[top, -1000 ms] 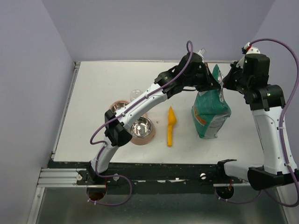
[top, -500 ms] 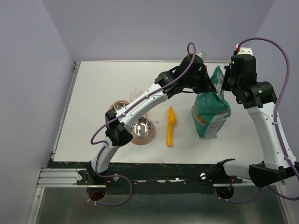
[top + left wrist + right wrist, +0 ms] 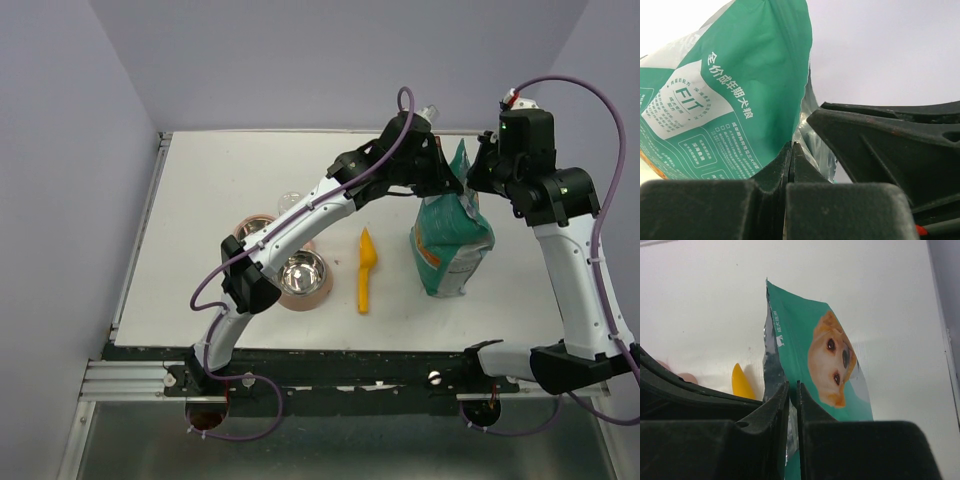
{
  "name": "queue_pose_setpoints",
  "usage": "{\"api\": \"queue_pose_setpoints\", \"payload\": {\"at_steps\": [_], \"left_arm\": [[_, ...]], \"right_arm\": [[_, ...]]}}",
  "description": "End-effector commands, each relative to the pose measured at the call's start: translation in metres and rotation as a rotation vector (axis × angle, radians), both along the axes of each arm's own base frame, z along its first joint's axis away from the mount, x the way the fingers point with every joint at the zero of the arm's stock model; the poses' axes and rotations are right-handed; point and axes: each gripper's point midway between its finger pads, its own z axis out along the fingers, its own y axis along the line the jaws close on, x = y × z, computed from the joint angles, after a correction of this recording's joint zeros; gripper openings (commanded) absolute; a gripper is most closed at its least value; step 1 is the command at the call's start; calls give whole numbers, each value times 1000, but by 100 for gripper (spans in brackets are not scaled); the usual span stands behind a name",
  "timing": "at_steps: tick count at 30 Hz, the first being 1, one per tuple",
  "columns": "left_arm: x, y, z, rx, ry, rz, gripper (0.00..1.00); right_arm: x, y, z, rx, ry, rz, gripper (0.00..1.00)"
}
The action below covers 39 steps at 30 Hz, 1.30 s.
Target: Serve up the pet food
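Well, from the top camera I have both arms up at the mouth of the green bag, which stands upright on the table. The left gripper is at its left side and the right gripper just beside it on the right. My worry is that an uneven pull tips or tears the bag and spills food well apart from the bowls. Of the two steel bowls, the near bowl looks empty and the far bowl is half hidden under my left arm. The yellow scoop lies between bowls and bag with nothing in it that I can see. On the left wrist camera the jaws are pressed together on the bag's front panel, and a pinch that thin could slip off. On the right wrist camera the jaws stand a slit apart with the silver-lined edge running into the gap. Whether they grip it I cannot tell, and if not, the mouth will not spread. No pet food shows anywhere; I judge it is inside the bag.
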Motion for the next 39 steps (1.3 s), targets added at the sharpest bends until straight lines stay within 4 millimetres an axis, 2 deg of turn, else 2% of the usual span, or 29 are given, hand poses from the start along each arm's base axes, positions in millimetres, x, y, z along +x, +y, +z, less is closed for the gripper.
{"api": "queue_pose_setpoints", "payload": {"at_steps": [1,7,10,15,18,23,28,34,39], "left_arm": [[-3,7,30,-60,-12,1,0],[-5,7,36,-77,-15,-3,0],[-5,8,35,-73,-14,-7,0],[-4,10,37,-70,-24,-3,0],[-5,10,35,-66,-18,-2,0],[-6,6,39,-95,-12,-14,0],[-6,3,39,-107,-8,-22,0],[-4,0,34,-106,-4,-24,0],[-1,-2,27,-91,3,-22,0]], "right_arm": [[-14,5,-25,19,138,8,20],[-30,-25,-30,-93,166,-90,35],[-36,-39,-29,-157,178,-127,36],[-41,-44,-25,-177,184,-141,36],[-39,-41,-20,-155,171,-138,36],[-30,0,14,52,78,-14,47],[-26,2,30,65,19,-2,50],[-30,11,2,44,112,73,50],[-39,-1,-15,-11,162,48,45]]}}
